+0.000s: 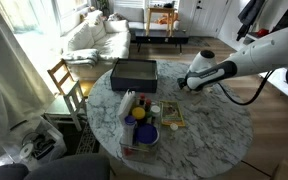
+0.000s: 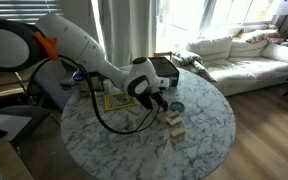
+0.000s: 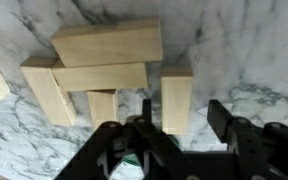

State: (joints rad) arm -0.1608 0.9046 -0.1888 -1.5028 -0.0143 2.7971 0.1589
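Note:
In the wrist view several pale wooden blocks lie close together on the marble table top (image 3: 254, 60). A wide block (image 3: 109, 42) lies at the top, a long one (image 3: 99, 77) under it, and one (image 3: 44, 90) at the left. My gripper (image 3: 187, 120) is open just above the table. The near end of the right-hand block (image 3: 176, 95) lies between its fingers, apart from both. In both exterior views the gripper (image 1: 187, 82) (image 2: 159, 103) reaches low over the round table, close to the wooden blocks (image 2: 173, 122).
A black box (image 1: 134, 72) (image 2: 164, 68) stands at the table's far side. A jar with a blue lid (image 1: 142, 133), bottles (image 1: 129, 103) and a flat book (image 2: 119, 100) lie on the table. A wooden chair (image 1: 64, 80) and a white sofa (image 1: 94, 38) stand beyond.

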